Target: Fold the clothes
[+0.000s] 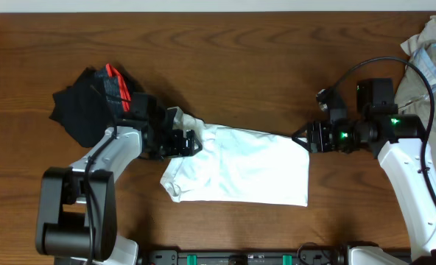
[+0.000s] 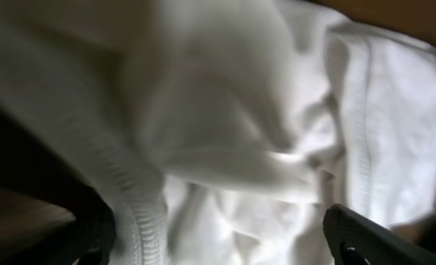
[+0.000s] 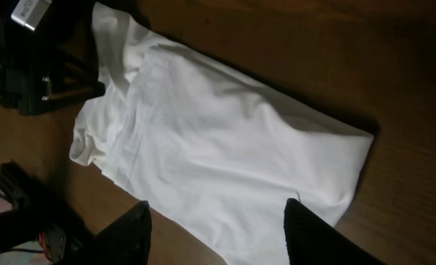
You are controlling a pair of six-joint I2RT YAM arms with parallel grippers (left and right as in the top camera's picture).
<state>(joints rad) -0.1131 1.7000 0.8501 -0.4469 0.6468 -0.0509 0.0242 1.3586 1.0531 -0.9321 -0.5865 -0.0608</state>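
Across the middle of the overhead frame lies the white T-shirt [image 1: 240,173], its long axis running left to right. The left gripper [image 1: 188,141] sits at its left end, jaws spread wide around bunched cloth, not clamped. The right gripper [image 1: 300,137] hovers well above the upper right corner, jaws parted, pinching nothing. The left gripper is nearer the shirt. Count: one T-shirt, one black garment [image 1: 85,107] upper left, one khaki garment [image 1: 424,51] upper right.
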